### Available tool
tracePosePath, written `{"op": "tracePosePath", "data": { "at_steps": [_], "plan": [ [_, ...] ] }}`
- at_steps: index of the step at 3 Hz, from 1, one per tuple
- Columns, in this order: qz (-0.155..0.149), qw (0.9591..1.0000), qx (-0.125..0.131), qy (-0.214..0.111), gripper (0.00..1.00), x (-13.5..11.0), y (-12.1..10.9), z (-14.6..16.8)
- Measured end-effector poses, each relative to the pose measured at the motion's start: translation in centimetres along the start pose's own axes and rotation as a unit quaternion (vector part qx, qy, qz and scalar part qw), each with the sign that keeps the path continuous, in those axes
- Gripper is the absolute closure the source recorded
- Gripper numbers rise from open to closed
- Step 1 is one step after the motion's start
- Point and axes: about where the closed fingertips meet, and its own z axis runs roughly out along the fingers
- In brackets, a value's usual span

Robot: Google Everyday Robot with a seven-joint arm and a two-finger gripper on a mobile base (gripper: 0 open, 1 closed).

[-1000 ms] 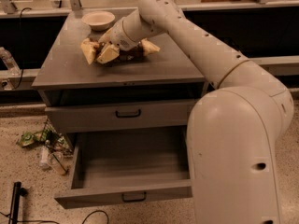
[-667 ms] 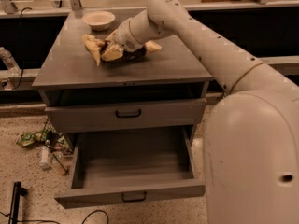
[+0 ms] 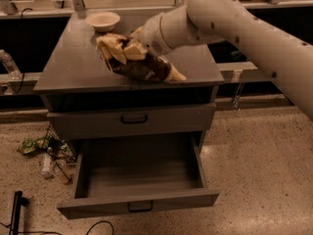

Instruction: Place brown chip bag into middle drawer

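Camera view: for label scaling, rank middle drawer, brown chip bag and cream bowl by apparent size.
middle drawer
brown chip bag, held by the end effector over the cabinet top
cream bowl, farther back

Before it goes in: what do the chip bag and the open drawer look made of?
The brown chip bag looks like thin foil or plastic film, glossy, going by its crinkles and highlights. The middle drawer is matte grey, likely painted metal or laminate; I cannot tell which. The gripper holds the bag over the cabinet top, jaws closed on it.
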Motion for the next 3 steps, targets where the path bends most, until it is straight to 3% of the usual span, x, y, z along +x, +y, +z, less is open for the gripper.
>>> {"op": "tracePosePath", "data": {
  "at_steps": [1,2,3],
  "plan": [
    [0.047,0.9988,-0.006,0.008,1.0,1.3,5.6,-3.2],
    [0.092,0.9945,-0.04,0.033,1.0,5.7,12.0,-3.3],
    [0.132,0.9871,-0.066,0.063,1.0,11.5,16.9,-1.9]
  ]
}}
